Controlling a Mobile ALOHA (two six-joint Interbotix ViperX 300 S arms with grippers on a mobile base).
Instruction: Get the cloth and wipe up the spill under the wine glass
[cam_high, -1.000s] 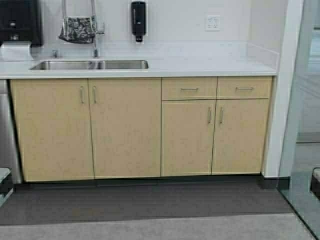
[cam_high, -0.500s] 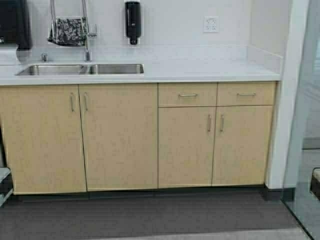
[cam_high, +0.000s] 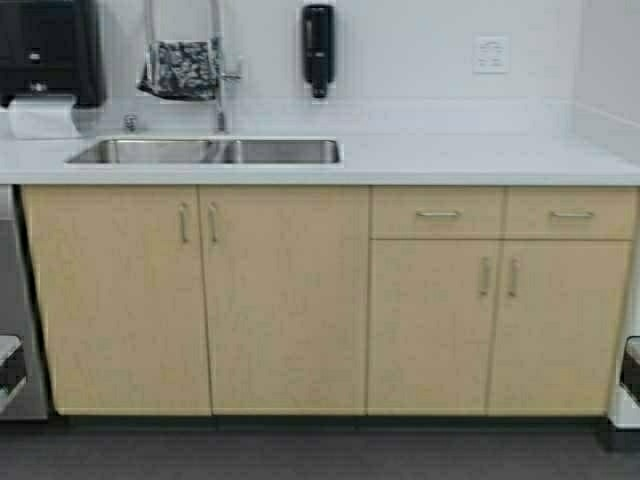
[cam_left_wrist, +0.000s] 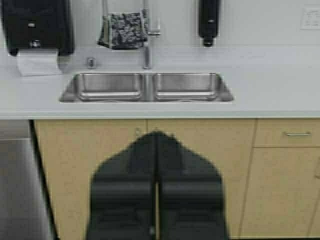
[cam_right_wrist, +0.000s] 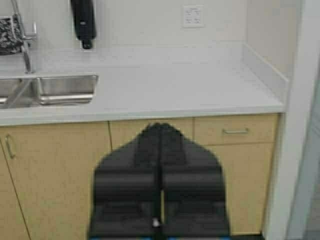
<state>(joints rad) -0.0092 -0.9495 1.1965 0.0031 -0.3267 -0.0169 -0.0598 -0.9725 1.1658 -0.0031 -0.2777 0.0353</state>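
Wrist views first: my left gripper (cam_left_wrist: 156, 145) and right gripper (cam_right_wrist: 160, 135) are both clenched tight with nothing in them, held up higher than the countertop. Past those, the sink (cam_high: 205, 151), then the cloth (cam_high: 182, 68) draped over the faucet (cam_high: 218, 75) at the back wall, hanging down limp. It's up and ahead, on my left, so I'd say the left arm is nearer. Can't spot any wine glass.

A white countertop (cam_high: 460, 150) runs above pale wood cabinets (cam_high: 285, 300). A double steel sink (cam_high: 205, 151) is sunk into it, straight ahead of the left gripper (cam_left_wrist: 156, 137).
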